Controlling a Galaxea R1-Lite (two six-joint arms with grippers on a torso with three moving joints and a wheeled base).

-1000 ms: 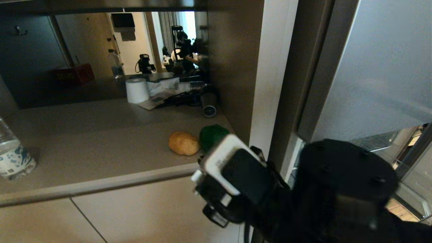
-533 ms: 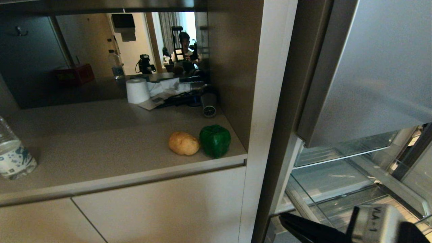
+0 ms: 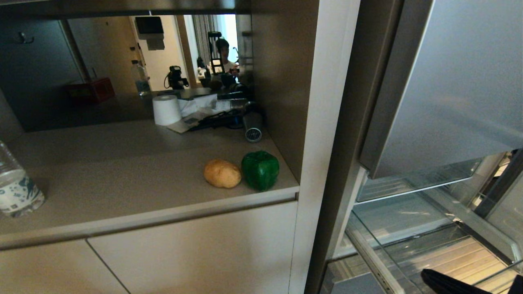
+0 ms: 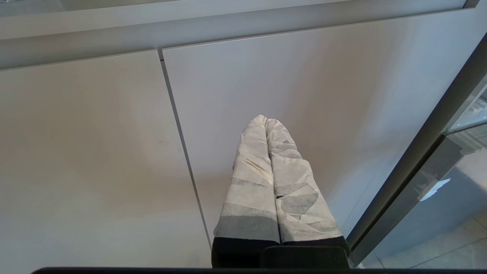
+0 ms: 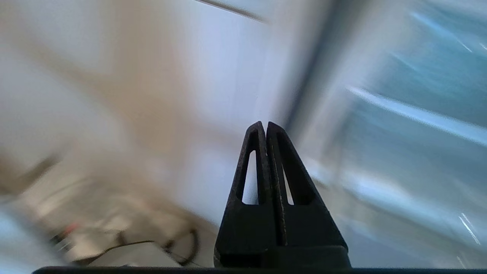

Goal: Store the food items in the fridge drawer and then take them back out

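Potato and pepper sit side by side on the counter, near its front edge and close to the tall side wall. The two look like they touch. The pepper is the one nearer the wall.

To the right, the fridge door stands open. Under it, the clear drawer is pulled out, and nothing can be seen in the part that shows.

Right gripper is low down by the fridge. Its two black fingers are pressed tight together and hold nothing. In the head view only a dark bit of it pokes in at the bottom right corner.

Left gripper hangs in front of the cabinet doors under the counter. Its fingers are pressed together too, with nothing in them.

A water bottle stands at the far left of the counter. A paper roll stands at the back.
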